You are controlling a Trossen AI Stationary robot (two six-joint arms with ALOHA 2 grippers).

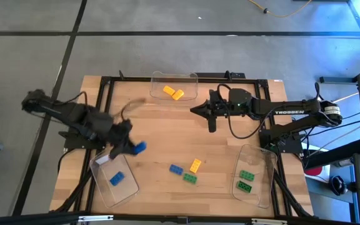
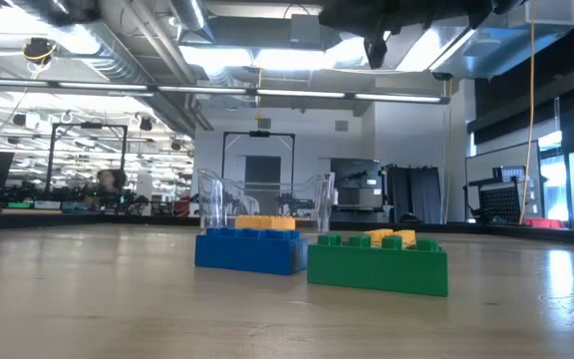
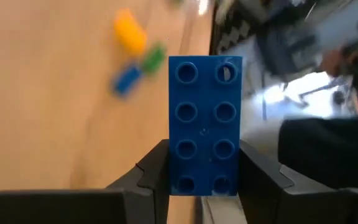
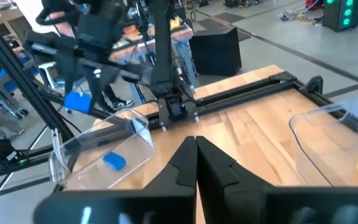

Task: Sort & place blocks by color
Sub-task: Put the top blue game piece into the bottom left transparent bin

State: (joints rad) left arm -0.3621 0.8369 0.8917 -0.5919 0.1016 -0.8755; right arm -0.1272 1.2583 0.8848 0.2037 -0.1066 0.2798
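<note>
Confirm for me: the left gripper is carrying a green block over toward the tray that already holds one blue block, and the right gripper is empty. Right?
Not quite. The block in the left gripper is blue, not green; the left wrist view shows it clamped between the fingers. The rest holds: it is by the tray with one blue block, and the right gripper is shut and empty.

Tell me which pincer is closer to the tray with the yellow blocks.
Right. The right pincer hovers just beside the tray with the yellow blocks; the left pincer, clamping a blue block, is far off by the blue tray.

Two dark arms, black cables; white TROSSEN lettering on right arm (image 1: 289, 112)
</note>
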